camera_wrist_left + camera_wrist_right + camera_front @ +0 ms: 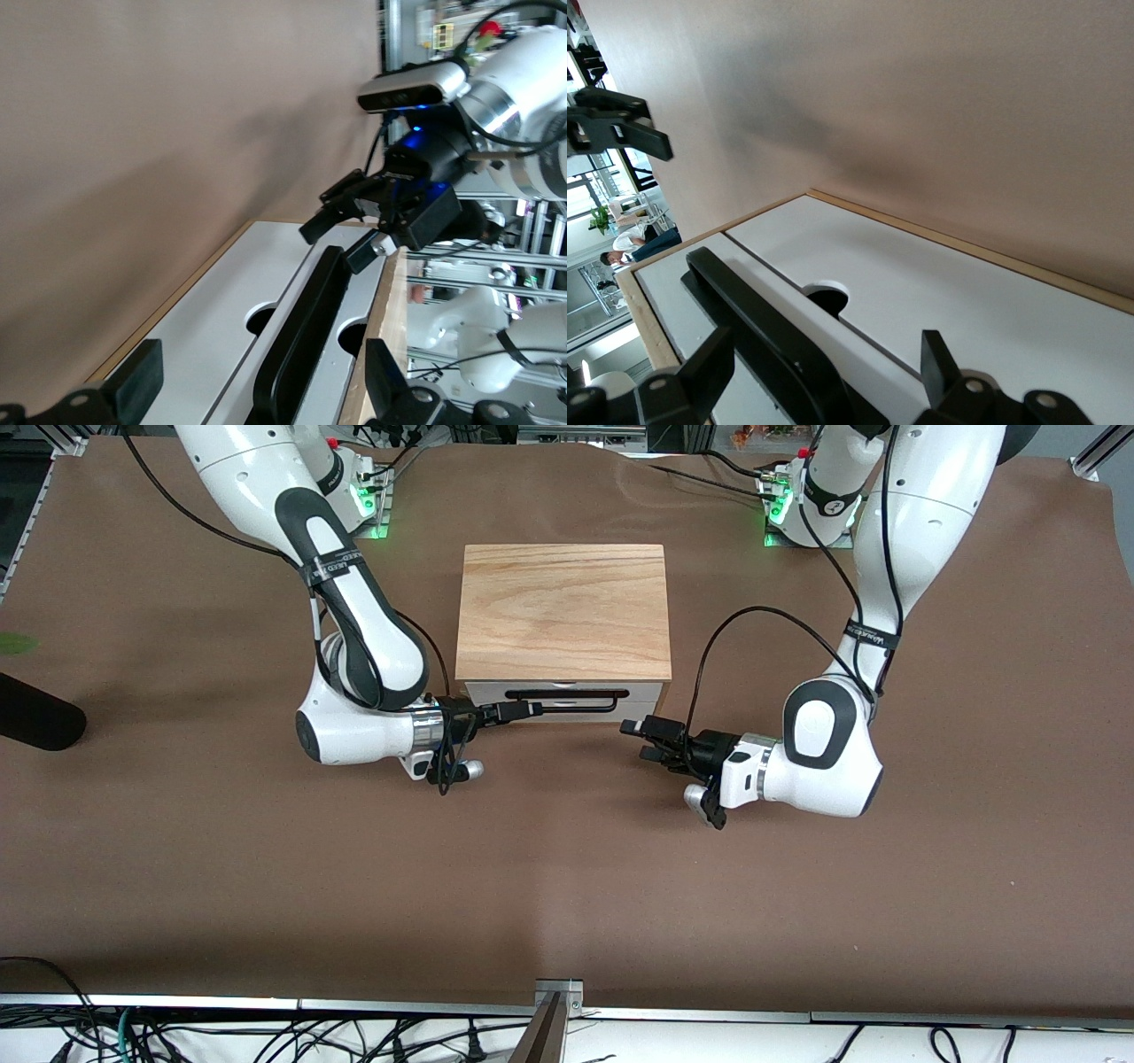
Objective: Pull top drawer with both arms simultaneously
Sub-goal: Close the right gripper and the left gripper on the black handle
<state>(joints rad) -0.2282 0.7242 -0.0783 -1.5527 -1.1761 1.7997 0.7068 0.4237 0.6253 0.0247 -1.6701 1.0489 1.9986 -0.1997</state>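
The top drawer [647, 691] shows its white front under the cabinet's wood board, with the black wire handle [563, 692] across it. My right gripper [530, 709] reaches in from the right arm's end of the table. It is open, and its fingers [709, 367] straddle the handle [762, 336] near that end. My left gripper [640, 740] is open just off the handle's other end. In the left wrist view the handle [297, 345] lines up between its fingers [133, 381], and the right gripper [372, 217] shows farther along. The left gripper [616, 124] also appears in the right wrist view.
The cabinet's wood-grain top board [563, 607] covers the drawers. A lower white drawer front [576, 713] sits under the top one. A black cylinder [35, 713] lies at the right arm's end of the brown table. Cables run along the table edge [354, 1005] nearest the camera.
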